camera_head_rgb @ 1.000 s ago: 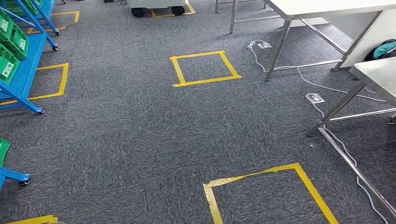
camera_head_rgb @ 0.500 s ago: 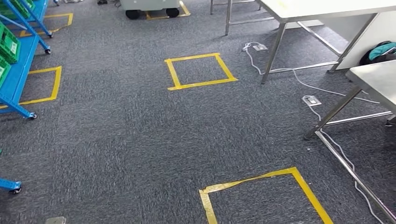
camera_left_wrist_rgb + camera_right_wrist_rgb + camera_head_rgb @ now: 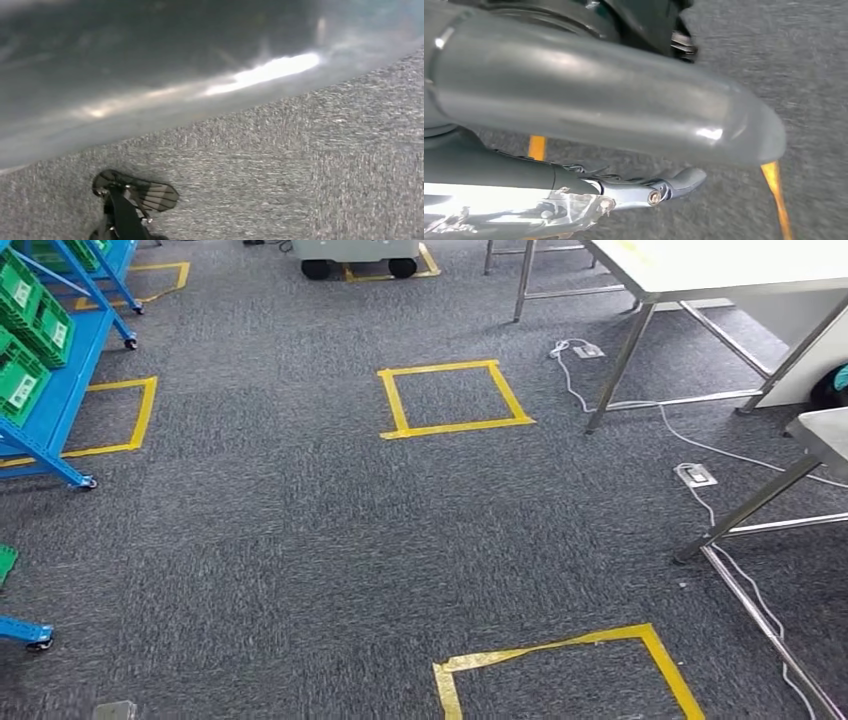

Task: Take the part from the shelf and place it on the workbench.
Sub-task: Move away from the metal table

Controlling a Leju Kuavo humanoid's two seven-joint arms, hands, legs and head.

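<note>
The blue shelf [image 3: 48, 412] stands at the far left in the head view, with green bins [image 3: 20, 390] on its levels. No part can be made out in the bins. A white-topped workbench [image 3: 730, 265] stands at the back right, and a second steel bench [image 3: 825, 432] juts in at the right edge. My right hand [image 3: 599, 120] hangs over the carpet: a thick grey thumb with one dark finger [image 3: 676, 181] stretched out beneath it. A shiny patch lies by its palm; whether that is a held thing is unclear. My left hand [image 3: 150, 75] is a grey blur above the carpet.
Grey carpet carries yellow tape squares ahead [image 3: 455, 426], near my feet [image 3: 560, 645] and beside the shelf [image 3: 140, 415]. White cables [image 3: 690, 445] and floor sockets [image 3: 697, 475] lie by the bench legs [image 3: 745, 510]. A wheeled cart base [image 3: 360, 255] sits at the back.
The whole picture has shifted: first to the left, then back to the right and down a little, so the camera is swaying. Nothing on the floor has moved by itself.
</note>
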